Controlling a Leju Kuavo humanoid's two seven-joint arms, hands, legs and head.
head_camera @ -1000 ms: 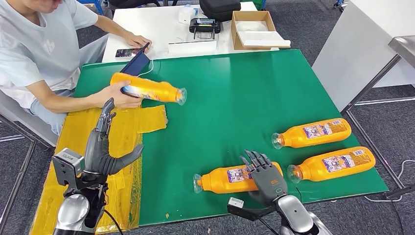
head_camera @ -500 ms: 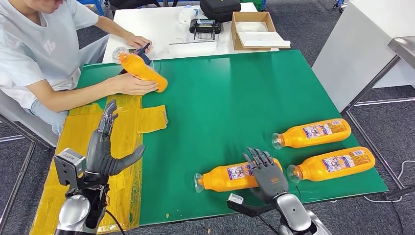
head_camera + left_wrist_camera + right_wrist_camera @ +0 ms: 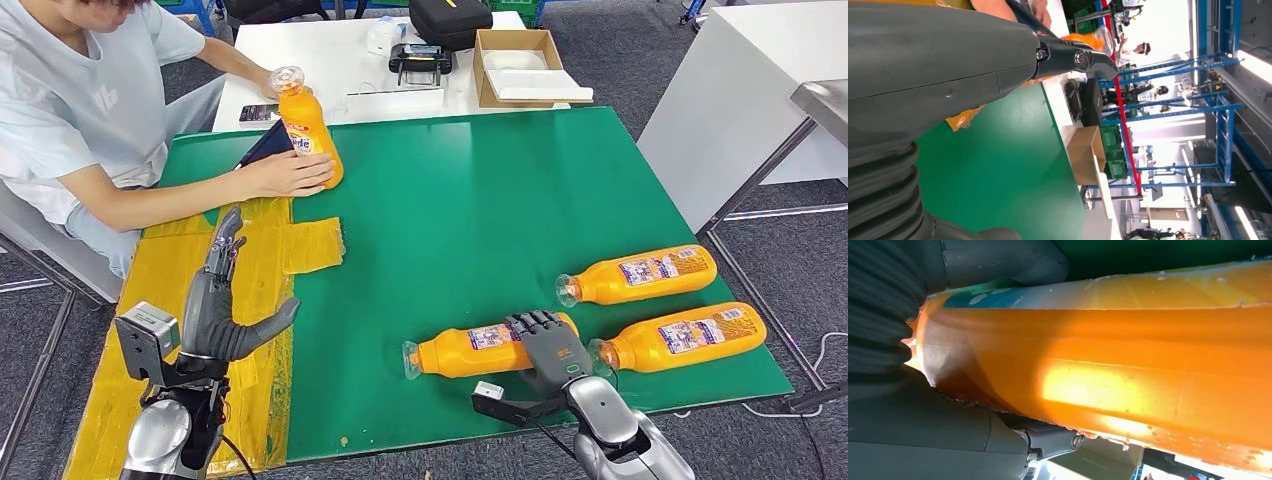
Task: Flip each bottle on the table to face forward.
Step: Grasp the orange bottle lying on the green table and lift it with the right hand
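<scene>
The green table [image 3: 470, 200] carries everything, with a patch of yellow tape [image 3: 250, 290] laid along its left side. Behind it stands a white table [image 3: 330, 60] bearing a cardboard box [image 3: 515, 62] and a black case [image 3: 448, 17].

A person [image 3: 90, 110] sits at the far left corner, one hand [image 3: 290, 172] wrapped round the base of an upright orange bottle [image 3: 305, 135] that stands near the table's back edge, its clear cap on top.

Three more orange bottles lie on their sides at the near right, caps pointing left, labels up. The far lying bottle [image 3: 640, 274] sits near the right edge; the outer lying bottle [image 3: 685, 337] lies just in front of it; the nearest lying bottle [image 3: 480, 350] lies to their left, close to the front edge.

The right hand [image 3: 548, 348] is on the base end of the nearest lying bottle, its fingers [image 3: 535, 322] curled over the top of it. In the right wrist view that bottle [image 3: 1108, 355] runs through the hand, thumb on one side and fingers on the other, so the hand grips it.

The left hand [image 3: 215, 305] is raised over the yellow tape, well apart from every bottle, fingers stretched straight and thumb spread wide, holding nothing. The left wrist view shows its thumb [image 3: 1068, 55] against the green surface.
</scene>
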